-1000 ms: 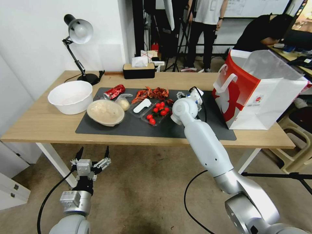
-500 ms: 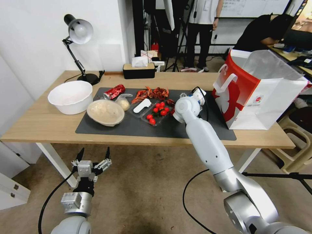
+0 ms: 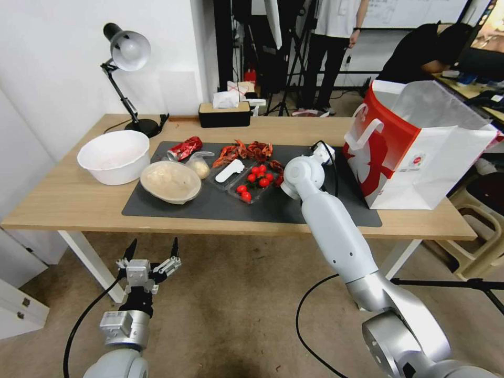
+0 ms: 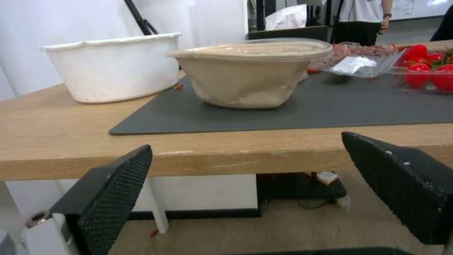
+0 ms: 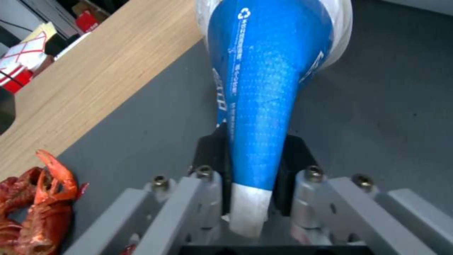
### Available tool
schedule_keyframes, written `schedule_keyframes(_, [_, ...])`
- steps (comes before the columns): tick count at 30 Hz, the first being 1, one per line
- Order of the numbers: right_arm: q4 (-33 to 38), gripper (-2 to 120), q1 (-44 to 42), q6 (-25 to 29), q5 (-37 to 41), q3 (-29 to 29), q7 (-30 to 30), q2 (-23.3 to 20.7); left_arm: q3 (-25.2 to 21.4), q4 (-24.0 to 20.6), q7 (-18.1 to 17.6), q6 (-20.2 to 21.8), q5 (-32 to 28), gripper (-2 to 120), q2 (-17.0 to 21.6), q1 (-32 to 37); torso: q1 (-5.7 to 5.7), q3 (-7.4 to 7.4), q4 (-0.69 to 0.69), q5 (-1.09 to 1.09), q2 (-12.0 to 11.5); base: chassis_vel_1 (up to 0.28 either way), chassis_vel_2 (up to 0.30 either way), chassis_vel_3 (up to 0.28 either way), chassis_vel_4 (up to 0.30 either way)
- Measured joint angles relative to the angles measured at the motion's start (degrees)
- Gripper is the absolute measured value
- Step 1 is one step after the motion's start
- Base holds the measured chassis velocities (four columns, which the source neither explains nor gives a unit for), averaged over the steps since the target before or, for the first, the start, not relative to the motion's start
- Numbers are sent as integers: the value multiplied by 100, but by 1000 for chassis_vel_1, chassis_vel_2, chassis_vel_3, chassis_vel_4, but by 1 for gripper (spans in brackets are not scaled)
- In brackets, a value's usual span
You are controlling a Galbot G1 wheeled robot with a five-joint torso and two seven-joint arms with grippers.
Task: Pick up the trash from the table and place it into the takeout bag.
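The right gripper (image 5: 252,166) had its fingers clamped on the flattened blue paper cup (image 5: 267,88), bare mat (image 5: 391,106) beyond; the left gripper (image 3: 151,251), fingers apart, hung below the surface (image 3: 68,199) edge.

The light-wood table (image 3: 73,199) carries a dark grey mat (image 3: 220,206), white bowl (image 3: 113,156), lamp (image 3: 128,58) and takeout bag (image 3: 420,152).

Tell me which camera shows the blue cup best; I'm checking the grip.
The right wrist view: the blue cup lies squeezed flat in the right gripper. In the head view the arm hides part of it.
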Motion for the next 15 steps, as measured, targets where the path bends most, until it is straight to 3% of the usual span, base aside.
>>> schedule_keyframes(7, [443,0,-91,10,-142,-116,-289,-166,-5,3,-1,-2,-1,100,5,-12,0,0,0,0,0,0,0,0,0])
schedule_keyframes(15, [1633,0,-370,289,-402,-362,-1574,-671,-4,5,-1,2,-1,100,5,-30,0,-1,0,0,0,0,0,0,0])
